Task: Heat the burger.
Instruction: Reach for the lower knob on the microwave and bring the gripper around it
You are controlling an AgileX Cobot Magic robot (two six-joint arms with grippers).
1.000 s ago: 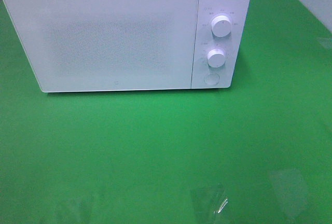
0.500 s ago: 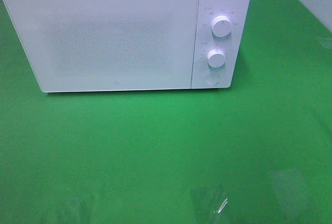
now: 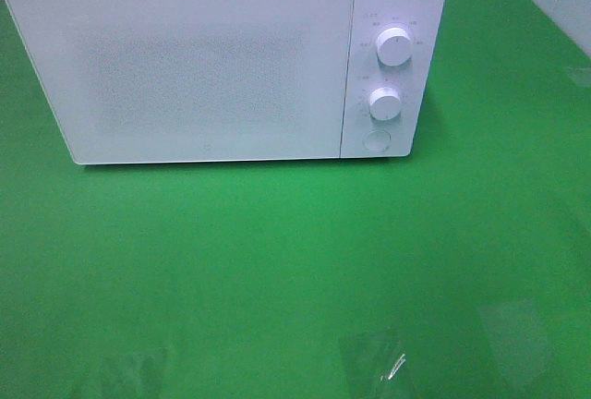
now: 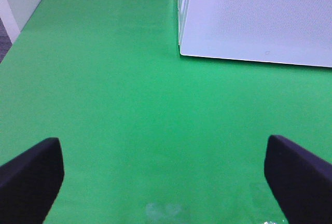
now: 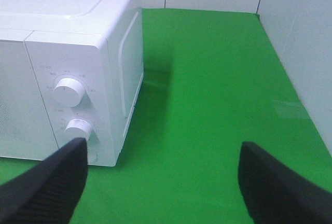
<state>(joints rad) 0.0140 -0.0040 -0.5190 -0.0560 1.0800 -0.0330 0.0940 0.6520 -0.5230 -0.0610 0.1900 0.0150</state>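
Seeing no burger in any view and the microwave [image 3: 203, 66] shut, guide your right gripper [image 5: 163, 154], jaws spread wide and empty like the left gripper [image 4: 162, 151], squarely onto the round door button [image 3: 375, 140], and press gently without shoving the microwave.

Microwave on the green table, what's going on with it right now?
Nothing is being handled. The white microwave stands on the green table with its door shut, and neither arm touches it. The left gripper and the right gripper are both open and empty, over the table near it. No burger shows in any view; whether it is inside the microwave cannot be told.
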